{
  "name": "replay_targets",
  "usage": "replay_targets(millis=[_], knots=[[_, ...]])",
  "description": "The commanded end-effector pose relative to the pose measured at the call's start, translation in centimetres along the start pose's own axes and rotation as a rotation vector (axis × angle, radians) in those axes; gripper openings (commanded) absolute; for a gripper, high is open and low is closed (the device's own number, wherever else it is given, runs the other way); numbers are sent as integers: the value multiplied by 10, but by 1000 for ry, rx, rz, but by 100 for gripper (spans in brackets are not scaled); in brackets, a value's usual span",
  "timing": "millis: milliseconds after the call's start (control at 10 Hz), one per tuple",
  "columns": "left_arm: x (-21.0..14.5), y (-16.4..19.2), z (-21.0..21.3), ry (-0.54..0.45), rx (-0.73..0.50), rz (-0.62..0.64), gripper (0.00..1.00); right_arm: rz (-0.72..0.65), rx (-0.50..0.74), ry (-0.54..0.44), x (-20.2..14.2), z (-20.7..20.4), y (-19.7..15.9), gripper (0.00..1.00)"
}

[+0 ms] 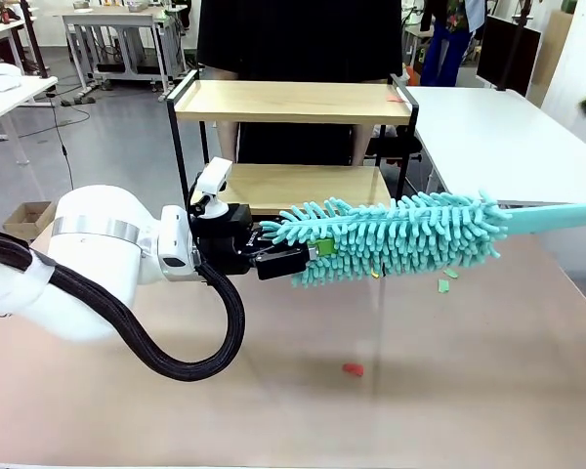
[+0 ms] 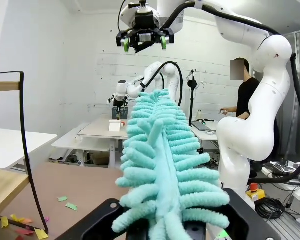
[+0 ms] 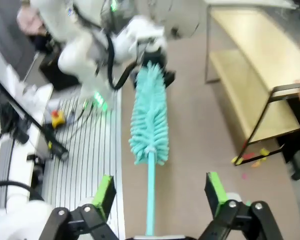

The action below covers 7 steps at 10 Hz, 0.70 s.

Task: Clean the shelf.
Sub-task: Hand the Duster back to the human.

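The shelf is stood at the table's far edge, before a person. The teal microfibre duster is clamped by its head end in the closed left gripper, seemingly for a handover; its handle is cut off rightward. The right gripper is spread wide, empty. Paper scraps are scattered nearby

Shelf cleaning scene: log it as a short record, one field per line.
shelf: two wooden boards in a black frame, at the table's far side
duster: teal, fluffy, held level in front of the shelf's lower board
left gripper: shut on the duster's head end
right gripper: open, jaws either side of the duster's handle, not touching
paper scraps: on the table under the duster and by the shelf's foot
person: standing behind the shelf
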<state>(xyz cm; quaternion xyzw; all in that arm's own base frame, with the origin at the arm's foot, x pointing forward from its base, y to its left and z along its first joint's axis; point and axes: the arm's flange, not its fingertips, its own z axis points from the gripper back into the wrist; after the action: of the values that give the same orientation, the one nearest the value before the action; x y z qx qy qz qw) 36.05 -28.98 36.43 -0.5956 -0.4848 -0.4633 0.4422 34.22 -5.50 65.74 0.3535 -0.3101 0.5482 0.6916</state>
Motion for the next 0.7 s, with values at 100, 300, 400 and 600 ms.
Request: replay_targets(millis=[100, 300, 400, 600], knots=[[2, -1, -1, -2, -6, -9, 0, -90, -149, -270, -19, 42, 8, 100], [2, -1, -1, -2, -6, -9, 0, -133, -181, -320, -34, 57, 5, 100], [2, -1, -1, -2, -6, -9, 0, -93, -151, -258, -27, 65, 9, 100], [16, -3, 6, 22, 47, -35, 17, -93, -151, -258, -27, 65, 9, 100]])
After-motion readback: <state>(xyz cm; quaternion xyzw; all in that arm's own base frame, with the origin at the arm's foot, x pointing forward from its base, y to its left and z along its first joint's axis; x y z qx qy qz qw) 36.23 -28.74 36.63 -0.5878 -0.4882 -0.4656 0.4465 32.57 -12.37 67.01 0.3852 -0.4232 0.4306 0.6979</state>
